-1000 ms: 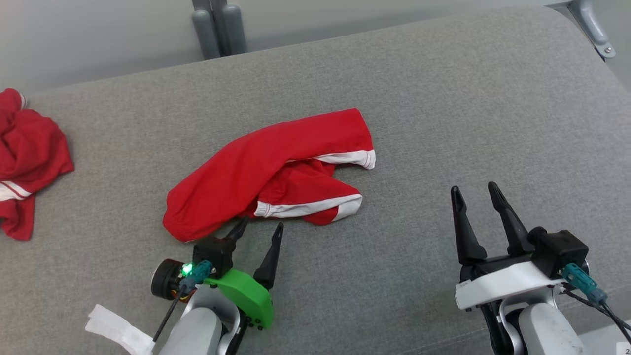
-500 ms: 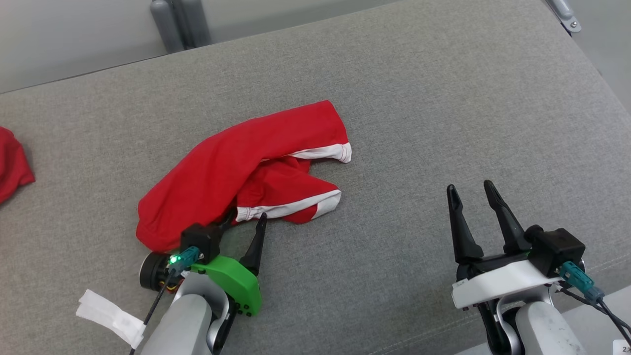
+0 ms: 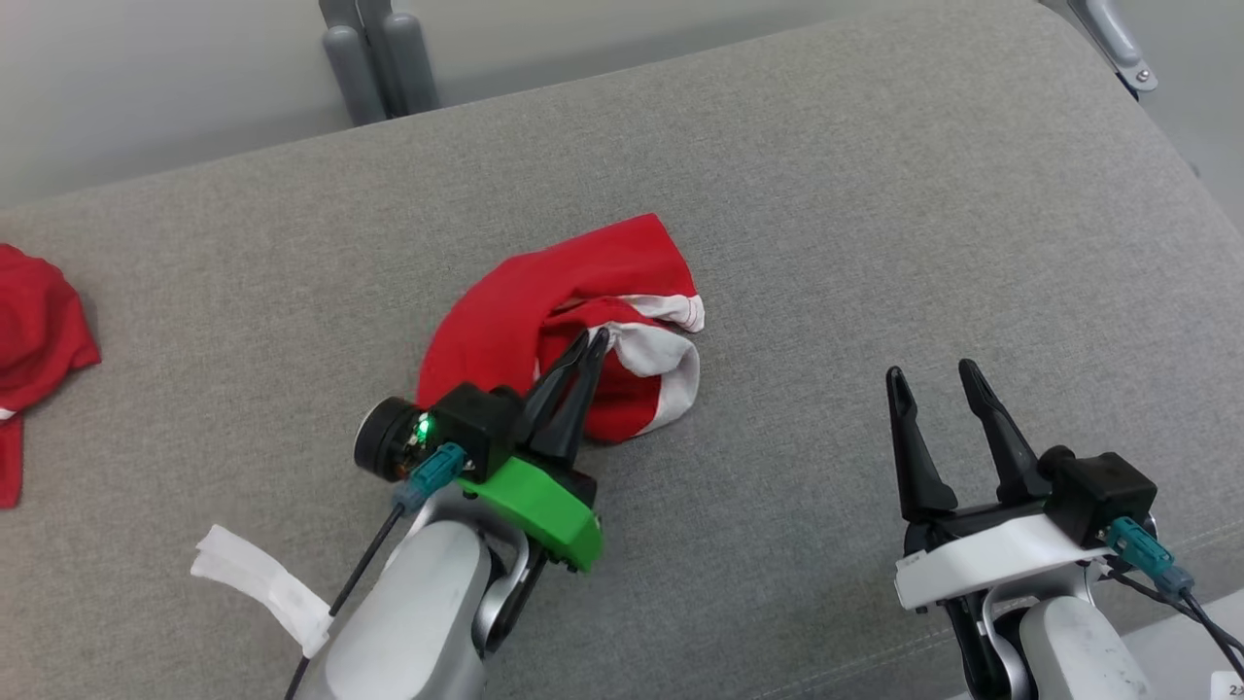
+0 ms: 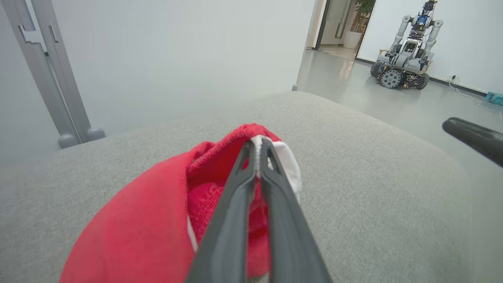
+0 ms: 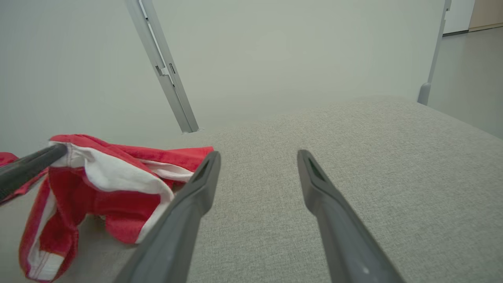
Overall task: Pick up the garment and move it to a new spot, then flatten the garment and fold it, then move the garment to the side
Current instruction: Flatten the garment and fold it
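Observation:
The garment [image 3: 544,301] is a pair of red shorts with white trim, bunched up at the middle of the grey cushion. My left gripper [image 3: 595,340] is shut on a fold of it at the white hem, lifting that part off the surface. In the left wrist view the two dark fingers [image 4: 235,196] pinch red and white cloth [image 4: 157,220] at their tips. My right gripper [image 3: 933,374] stands open at the lower right, well clear of the garment. The right wrist view shows the raised garment [image 5: 98,184] to the left of its own open gripper [image 5: 257,157].
Another red garment [image 3: 34,331] lies at the far left edge of the cushion [image 3: 875,214]. A grey metal post [image 3: 374,49] stands behind the cushion. A second wheeled robot [image 4: 406,27] stands far off across the floor. A white tag [image 3: 258,583] hangs beside my left forearm.
My left gripper went from open at the garment's near edge to shut on the cloth, and has drawn it up and rightward into a bunch. The head camera shifted. The right arm held still.

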Robot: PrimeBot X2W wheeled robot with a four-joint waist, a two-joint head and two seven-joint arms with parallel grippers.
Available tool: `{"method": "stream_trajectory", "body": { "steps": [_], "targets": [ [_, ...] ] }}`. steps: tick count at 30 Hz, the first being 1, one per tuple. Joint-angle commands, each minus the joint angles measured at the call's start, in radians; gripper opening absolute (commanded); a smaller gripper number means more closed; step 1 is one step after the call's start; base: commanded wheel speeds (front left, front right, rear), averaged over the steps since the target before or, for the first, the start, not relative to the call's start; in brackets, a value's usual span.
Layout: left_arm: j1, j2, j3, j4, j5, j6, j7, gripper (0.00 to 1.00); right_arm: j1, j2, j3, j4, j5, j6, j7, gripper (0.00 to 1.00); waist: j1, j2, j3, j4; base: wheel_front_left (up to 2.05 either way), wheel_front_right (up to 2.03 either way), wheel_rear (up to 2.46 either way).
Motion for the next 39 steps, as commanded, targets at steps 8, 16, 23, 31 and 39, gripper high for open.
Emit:
{"method": "stream_trajectory", "body": {
  "steps": [8,16,23,31,39],
  "targets": [
    [-0.040,-0.003,-0.029,-0.233,-0.026,0.015,0.002,0.00,0.020,-0.002,-0.008,0.007,-0.001,0.000,-0.003,1.00,0.0000,-0.0001,-0.049,0.013,0.00,0.00,0.00],
    [0.041,0.053,0.026,-0.314,-0.078,0.079,0.074,0.00,0.029,-0.002,-0.019,0.004,0.005,0.000,-0.003,1.00,0.0000,-0.0001,-0.059,0.035,0.00,0.00,0.00],
    [0.155,0.119,0.115,-0.247,-0.135,0.126,0.052,0.00,0.024,-0.002,-0.027,0.000,0.001,0.000,-0.003,1.00,0.0000,-0.0001,-0.047,0.063,0.00,0.00,0.00],
    [0.255,0.169,0.194,-0.223,-0.184,0.149,0.027,0.00,0.023,-0.002,-0.025,0.007,-0.006,0.000,-0.003,1.00,0.0000,-0.0001,-0.042,0.089,0.00,0.00,0.00],
    [0.309,0.174,0.235,-0.150,-0.226,0.163,0.020,0.00,0.020,-0.002,-0.015,0.018,-0.005,0.000,-0.003,1.00,0.0000,-0.0001,-0.043,0.103,0.00,0.00,0.00]
  ]
}}
